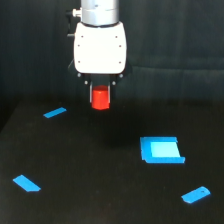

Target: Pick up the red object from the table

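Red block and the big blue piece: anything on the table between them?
No. In the exterior view the stretch from the red block, held in the gripper, to the big blue piece shows only bare black table.

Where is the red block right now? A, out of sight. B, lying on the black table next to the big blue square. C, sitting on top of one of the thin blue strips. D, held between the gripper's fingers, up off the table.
D: the red block sits clamped at the tip of the gripper, clear of the table and away from the blue square.
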Robot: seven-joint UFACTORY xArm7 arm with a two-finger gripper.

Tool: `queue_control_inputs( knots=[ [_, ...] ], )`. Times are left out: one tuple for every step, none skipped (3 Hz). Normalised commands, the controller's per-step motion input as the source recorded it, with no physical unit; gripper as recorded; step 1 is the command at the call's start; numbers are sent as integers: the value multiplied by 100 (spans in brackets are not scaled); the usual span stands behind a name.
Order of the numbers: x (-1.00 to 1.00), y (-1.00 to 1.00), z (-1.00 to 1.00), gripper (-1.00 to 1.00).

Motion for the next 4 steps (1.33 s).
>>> queue_control_inputs(
  knots=[
    [-2,-10,2,-100],
    [10,-6,12,-100],
    [-4,-16,12,-100],
    [5,-10,6,-100]
  ],
)
